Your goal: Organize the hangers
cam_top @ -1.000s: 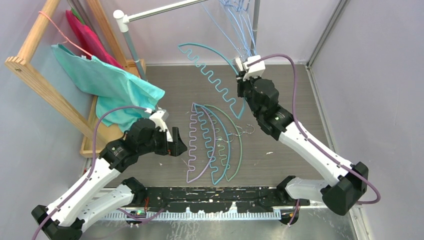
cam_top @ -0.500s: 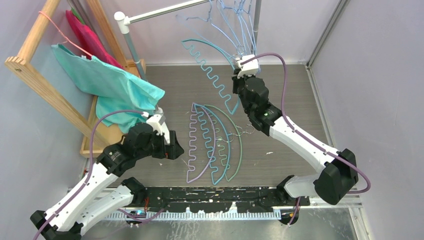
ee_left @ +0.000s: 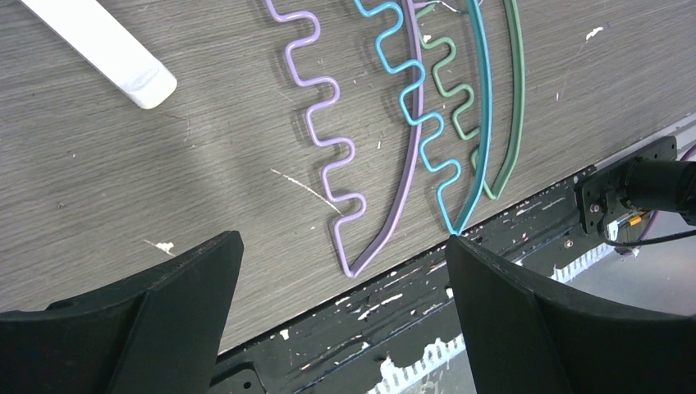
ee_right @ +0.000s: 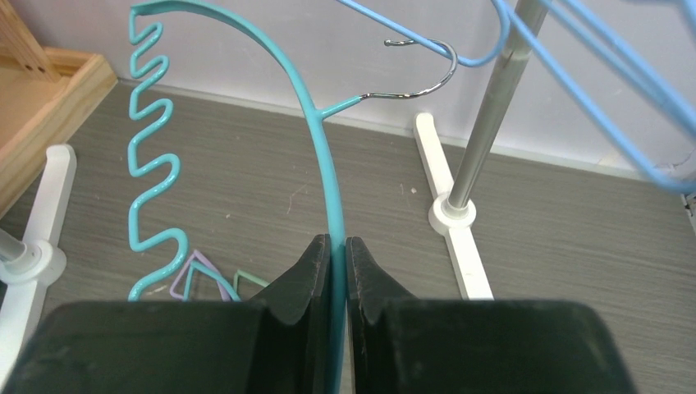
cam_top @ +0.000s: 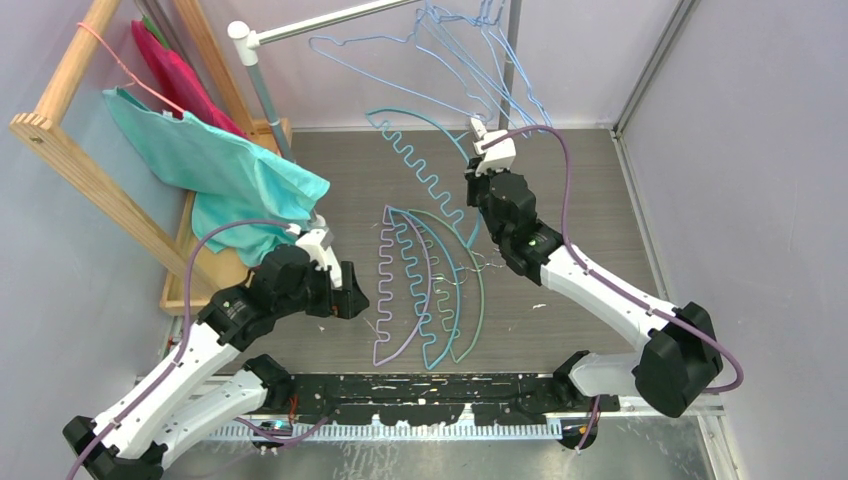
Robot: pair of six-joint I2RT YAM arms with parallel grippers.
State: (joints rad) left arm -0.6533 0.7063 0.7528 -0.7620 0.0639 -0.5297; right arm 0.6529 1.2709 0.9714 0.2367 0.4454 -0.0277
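Observation:
My right gripper (ee_right: 336, 246) is shut on the arch of a teal wavy hanger (ee_right: 324, 156) and holds it upright off the table. Its metal hook (ee_right: 427, 78) is close to a light blue hanger (ee_right: 476, 57) beside the stand's pole (ee_right: 484, 123). In the top view this gripper (cam_top: 476, 160) is just below several light blue hangers (cam_top: 470, 60) on the grey rail (cam_top: 330, 20). Lavender (cam_top: 385, 300), teal (cam_top: 437, 300) and green (cam_top: 478, 290) hangers lie together mid-table. My left gripper (ee_left: 341, 242) is open and empty over the near end of the lavender hanger (ee_left: 328, 139).
A wooden rack (cam_top: 90, 170) at the left carries a teal cloth (cam_top: 220, 170), a magenta cloth (cam_top: 175, 70) and a thin pink wire hanger (cam_top: 120, 65). The stand's white foot (ee_left: 107, 49) lies on the table. Grey walls close the back and right.
My right gripper has lowered the teal hanger a little. The hanging light blue hangers have swung out to the left. My left gripper has shifted slightly nearer.

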